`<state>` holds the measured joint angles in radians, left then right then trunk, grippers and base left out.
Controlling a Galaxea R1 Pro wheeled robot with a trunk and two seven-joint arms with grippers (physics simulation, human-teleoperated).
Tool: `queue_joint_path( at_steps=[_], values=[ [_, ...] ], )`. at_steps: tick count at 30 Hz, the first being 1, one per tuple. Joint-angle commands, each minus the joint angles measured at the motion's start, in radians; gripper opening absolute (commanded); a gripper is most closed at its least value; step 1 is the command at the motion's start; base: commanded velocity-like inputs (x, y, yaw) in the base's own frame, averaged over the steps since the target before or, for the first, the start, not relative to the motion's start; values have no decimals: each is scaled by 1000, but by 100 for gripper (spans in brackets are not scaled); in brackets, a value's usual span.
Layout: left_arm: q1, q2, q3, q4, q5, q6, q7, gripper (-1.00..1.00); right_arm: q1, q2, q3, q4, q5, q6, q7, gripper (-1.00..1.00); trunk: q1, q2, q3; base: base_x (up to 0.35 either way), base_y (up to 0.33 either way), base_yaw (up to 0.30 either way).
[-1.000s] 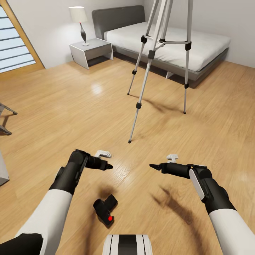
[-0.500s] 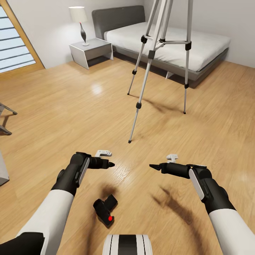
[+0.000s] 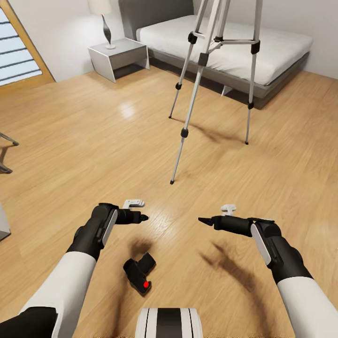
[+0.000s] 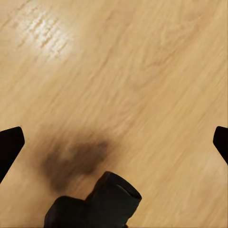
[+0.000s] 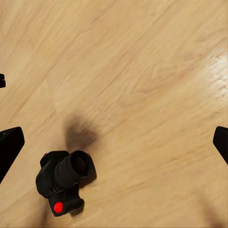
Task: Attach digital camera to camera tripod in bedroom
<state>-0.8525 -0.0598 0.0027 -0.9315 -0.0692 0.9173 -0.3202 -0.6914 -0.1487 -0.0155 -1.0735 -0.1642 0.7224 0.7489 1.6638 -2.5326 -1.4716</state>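
Observation:
The digital camera [image 3: 140,273], black with a red button, lies on the wood floor just in front of my trunk, lens tilted up. It also shows in the right wrist view as the camera [image 5: 64,183] and partly at the edge of the left wrist view [image 4: 102,202]. My left gripper [image 3: 143,218] hovers above and beyond it, open, its fingertips [image 4: 9,147] wide apart. Level with it to the right, my right gripper [image 3: 203,220] is open and empty too. The camera tripod [image 3: 202,61] stands ahead with silver legs spread, its head cut off by the frame.
Behind the tripod is the grey bed [image 3: 244,51]. A grey nightstand [image 3: 119,58] with a lamp [image 3: 105,28] stands at the back left beside the wood-framed window [image 3: 19,61]. Dark chair legs [image 3: 4,155] poke in at the left edge.
The head view has tilted down a little, shifting the whole scene up. My left wrist has rolled and its gripper has edged slightly. The right arm and the digital camera have stayed put.

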Motion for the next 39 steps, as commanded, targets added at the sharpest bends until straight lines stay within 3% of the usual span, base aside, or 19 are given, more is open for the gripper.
queue_joint_path(
  at_steps=[1, 10, 12, 17, 18, 19, 21, 26, 31, 39],
  values=[
    [0, 1, 0, -1, -7, 3, -5, 100, 0, 0, -1, 0, -4, 6, 1, 100, 0, -1, -5, 0, 0, 0],
    [0, 23, 1, -1, -6, 3, -5, 100, 0, -3, 1, -31, -5, 11, 2, 100, 4, -3, -39, 0, 0, 0],
    [0, 53, 2, -1, -4, 4, -9, 100, 0, -14, 4, -74, -12, 18, 6, 100, 5, -3, -47, 0, 0, 0],
    [0, 70, 1, -1, 18, 4, -9, 100, 0, -18, 4, -95, -17, 21, 34, 100, 7, -4, -67, 0, 0, 0],
    [0, 75, 1, -1, 33, 4, -9, 100, 0, -19, 5, -105, -18, 22, 59, 100, 8, -5, -70, 0, 0, 0],
    [0, 84, 1, -1, 63, 3, -10, 100, 0, -19, 4, -124, -19, 36, 132, 100, 8, -5, -74, 0, 0, 0],
    [0, 91, 1, -1, 82, 3, -10, 100, 1, -20, 4, -141, -17, 59, 198, 100, 9, -5, -82, 0, 0, 0],
    [0, 100, 1, -1, 104, 3, -11, 100, 1, -21, 2, -154, -10, 92, 290, 100, 11, -6, -101, 0, 0, 0],
    [0, 105, 0, -1, 115, 3, -11, 100, 1, -21, 1, -157, -5, 107, 338, 100, 14, -8, -121, 0, 0, 0],
    [0, 106, 0, -1, 117, 3, -11, 100, 1, -22, 1, -157, -4, 110, 347, 100, 17, -9, -152, 0, 0, 0]
  ],
)
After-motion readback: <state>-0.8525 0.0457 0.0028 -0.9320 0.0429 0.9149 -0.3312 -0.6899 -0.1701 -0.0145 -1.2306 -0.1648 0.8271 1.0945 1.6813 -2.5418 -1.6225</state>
